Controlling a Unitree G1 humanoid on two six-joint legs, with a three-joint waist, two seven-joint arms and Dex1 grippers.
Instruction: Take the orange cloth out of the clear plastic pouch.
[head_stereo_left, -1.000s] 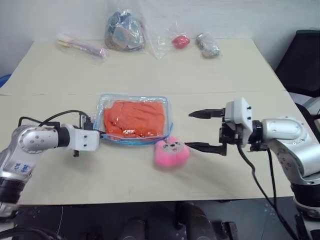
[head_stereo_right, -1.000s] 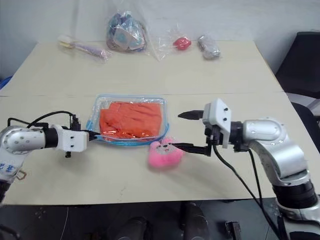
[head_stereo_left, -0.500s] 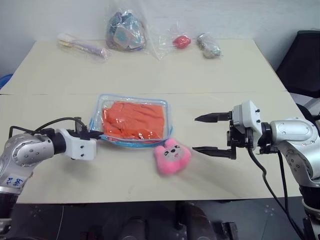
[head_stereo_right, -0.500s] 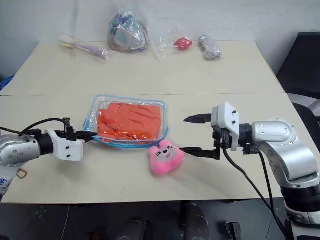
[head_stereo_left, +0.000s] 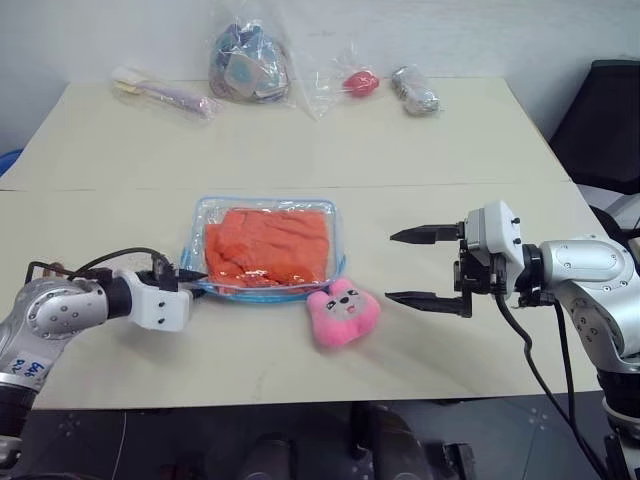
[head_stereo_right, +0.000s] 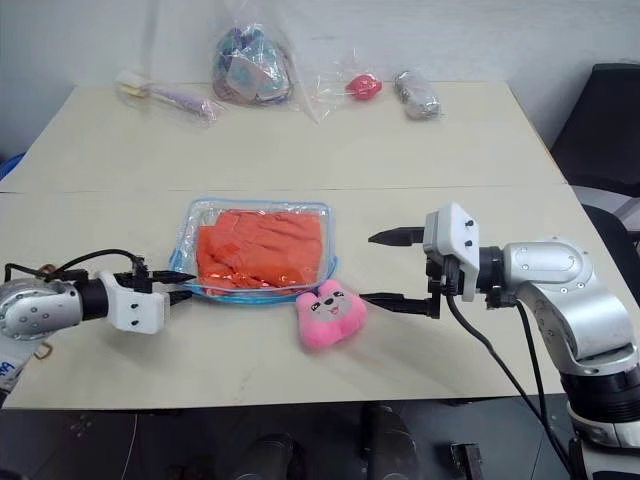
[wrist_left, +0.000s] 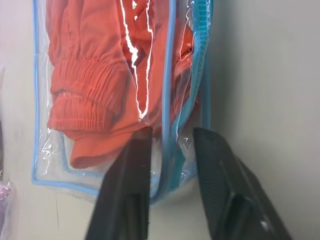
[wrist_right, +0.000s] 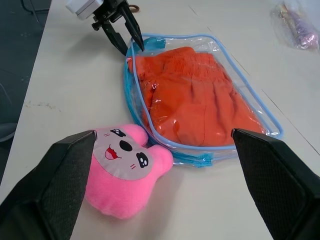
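The clear plastic pouch (head_stereo_left: 262, 203) with light blue edging lies flat mid-table, and the folded orange cloth (head_stereo_left: 268, 245) is inside it. At the pouch's near left corner, my left gripper (head_stereo_left: 195, 280) has its fingers parted. The left wrist view shows the pouch's blue edge (wrist_left: 170, 100) running between those fingers (wrist_left: 132, 165), unpinched. To the right of the pouch, my right gripper (head_stereo_left: 390, 267) hovers wide open and empty, pointing left. In its wrist view the pouch (wrist_right: 260, 112), the cloth (wrist_right: 200, 100) and the left gripper (wrist_right: 132, 50) lie ahead.
A pink plush toy (head_stereo_left: 343, 312) lies face up by the pouch's near right corner, just left of the right gripper. Several wrinkly clear bags of small items (head_stereo_left: 250, 62) line the far edge. A black chair (head_stereo_left: 605, 120) stands at the right.
My left gripper was shut on the pouch's near left edge and has now opened. The pouch has settled flat. The pink toy, blurred a second ago, now lies still.
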